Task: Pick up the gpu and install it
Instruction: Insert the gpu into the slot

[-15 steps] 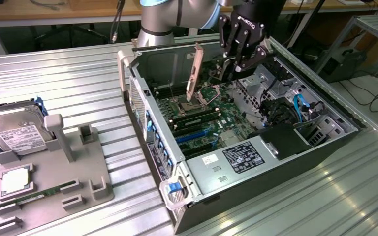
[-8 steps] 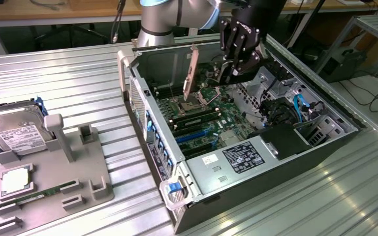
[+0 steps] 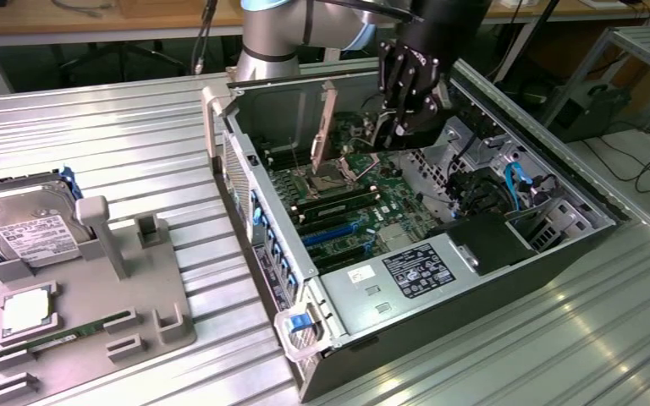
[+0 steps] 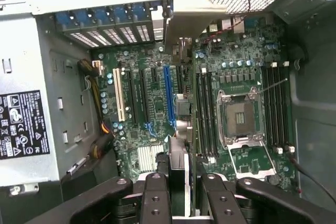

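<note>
Pincer (image 4: 182,190) gripping card (image 4: 181,129) edge-on, hanging over open computer case (image 3: 260,178); motherboard (image 4: 152,98) lying directly below pincer.

The gpu (image 3: 327,127) is a flat green card, seen edge-on, with a long pale metal bracket along 1 end. It stands upright above the motherboard (image 3: 354,199), clear of the board's slots. In the wrist view, the card (image 4: 184,145) hangs over the motherboard's blue slot area.
</note>
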`<state>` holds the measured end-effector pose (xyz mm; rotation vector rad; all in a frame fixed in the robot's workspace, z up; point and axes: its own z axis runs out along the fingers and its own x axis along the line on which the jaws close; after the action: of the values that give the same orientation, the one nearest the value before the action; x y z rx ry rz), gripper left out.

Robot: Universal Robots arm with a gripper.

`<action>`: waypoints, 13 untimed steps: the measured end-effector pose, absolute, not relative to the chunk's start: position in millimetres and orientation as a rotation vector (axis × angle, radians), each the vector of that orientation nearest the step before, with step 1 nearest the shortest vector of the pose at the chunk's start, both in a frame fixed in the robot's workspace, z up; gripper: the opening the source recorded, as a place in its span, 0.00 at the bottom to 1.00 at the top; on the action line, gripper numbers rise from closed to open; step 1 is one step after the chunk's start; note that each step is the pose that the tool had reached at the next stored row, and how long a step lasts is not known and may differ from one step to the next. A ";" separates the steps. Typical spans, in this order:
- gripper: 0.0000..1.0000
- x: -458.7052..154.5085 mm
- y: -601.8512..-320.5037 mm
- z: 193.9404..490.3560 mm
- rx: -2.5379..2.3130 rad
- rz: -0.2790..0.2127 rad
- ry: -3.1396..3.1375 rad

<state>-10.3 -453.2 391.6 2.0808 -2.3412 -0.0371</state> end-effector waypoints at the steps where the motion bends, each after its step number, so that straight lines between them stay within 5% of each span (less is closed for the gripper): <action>1: 0.28 -11.0 -452.7 389.7 2.077 -0.039 -2.343; 13: 0.28 -16.4 -449.9 368.5 2.202 -0.037 -2.226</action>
<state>-16.4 -449.9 368.5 2.2022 -2.2259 -0.0372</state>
